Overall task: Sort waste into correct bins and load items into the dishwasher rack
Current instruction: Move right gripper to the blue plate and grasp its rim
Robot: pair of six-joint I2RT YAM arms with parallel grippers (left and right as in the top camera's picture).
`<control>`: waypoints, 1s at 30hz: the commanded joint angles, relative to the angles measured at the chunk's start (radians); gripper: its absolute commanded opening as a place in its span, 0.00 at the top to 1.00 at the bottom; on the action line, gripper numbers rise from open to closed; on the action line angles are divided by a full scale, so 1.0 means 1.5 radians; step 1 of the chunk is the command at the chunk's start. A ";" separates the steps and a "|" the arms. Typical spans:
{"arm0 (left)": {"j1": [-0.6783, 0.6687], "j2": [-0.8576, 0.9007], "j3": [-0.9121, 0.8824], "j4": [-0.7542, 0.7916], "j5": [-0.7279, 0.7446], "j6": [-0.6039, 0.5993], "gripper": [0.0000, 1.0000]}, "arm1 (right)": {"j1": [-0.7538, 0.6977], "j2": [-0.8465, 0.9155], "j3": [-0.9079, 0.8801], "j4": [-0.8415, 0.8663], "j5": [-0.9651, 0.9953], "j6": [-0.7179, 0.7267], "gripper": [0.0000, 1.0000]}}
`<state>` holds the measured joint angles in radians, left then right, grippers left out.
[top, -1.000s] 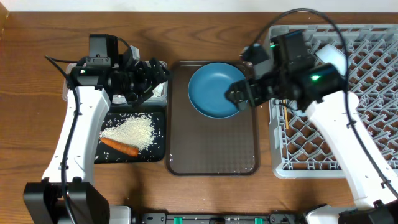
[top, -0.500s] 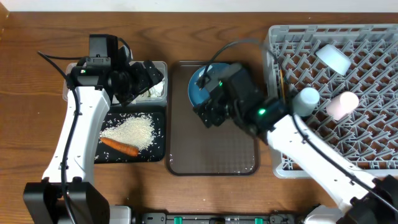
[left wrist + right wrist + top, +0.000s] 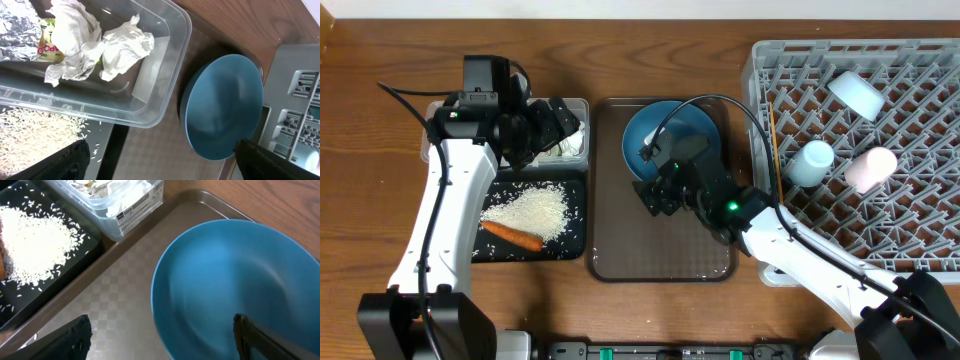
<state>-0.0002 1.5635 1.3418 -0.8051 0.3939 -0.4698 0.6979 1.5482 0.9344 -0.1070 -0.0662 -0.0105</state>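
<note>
Blue plate [image 3: 695, 125] lies flat, face up, by the right gripper [image 3: 160, 330], spread wide and empty.

A robot lab bench: 2 arms [image 3: 440, 215] at a wooden table [image 3: 650, 60] with a dishwasher rack [image 3: 920, 230].

top-down overhead, two close wrist views, shared plate [image 3: 222, 107]

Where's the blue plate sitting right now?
In the overhead view, the plate sits at the far end of the brown tray, between the clear tub on its left and the dishwasher rack on its right.
</note>
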 commanded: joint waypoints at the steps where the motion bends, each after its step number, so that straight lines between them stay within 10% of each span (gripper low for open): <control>1: 0.004 0.001 0.000 -0.001 -0.007 0.011 0.05 | 0.006 0.002 0.020 -0.018 0.006 0.004 0.13; 13: 0.004 0.001 0.000 -0.001 -0.007 0.011 0.05 | 0.001 0.073 0.279 -0.322 -0.009 -0.008 0.11; 21: 0.004 0.001 0.000 -0.001 -0.007 0.011 0.05 | 0.015 0.136 0.296 -0.279 -0.039 -0.006 0.01; 30: 0.004 0.001 0.000 -0.001 -0.007 0.011 0.05 | 0.039 0.248 0.296 -0.253 -0.039 -0.006 0.16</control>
<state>-0.0002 1.5635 1.3418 -0.8051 0.3920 -0.4698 0.7422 1.8664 1.3663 -0.4881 -0.1169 -0.0151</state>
